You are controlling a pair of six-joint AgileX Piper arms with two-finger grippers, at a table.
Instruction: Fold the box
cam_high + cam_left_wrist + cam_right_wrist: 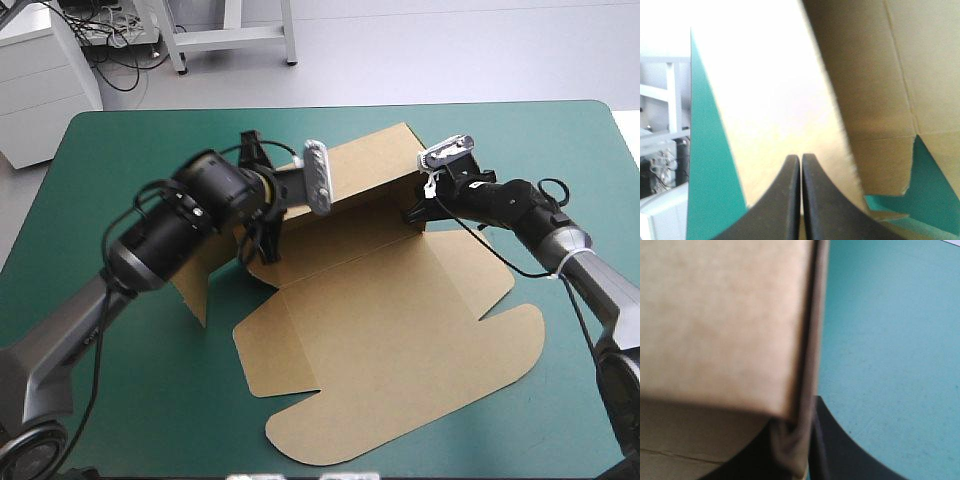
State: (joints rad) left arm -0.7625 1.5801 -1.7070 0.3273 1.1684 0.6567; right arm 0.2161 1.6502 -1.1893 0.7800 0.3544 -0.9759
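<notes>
1. High view: the box (400, 330) lies mid-table (120, 160), mostly a flat brown sheet. Only the far wall stands, held by the right claw (415, 213). I judge we're early, with the side walls and tucks left to do.
2. Left wrist view: my left claw (801, 159) is all but closed, apparently holding nothing. A bright panel rises just ahead of it.
3. Right wrist view: my right claw (800, 435) is nearly closed on the wall's edge, which runs between its fingers.

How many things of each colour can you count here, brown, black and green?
Brown box: 1
Black pincers: 2, the left pincer and the right pincer
Teal-green table: 1
Total: 4
</notes>
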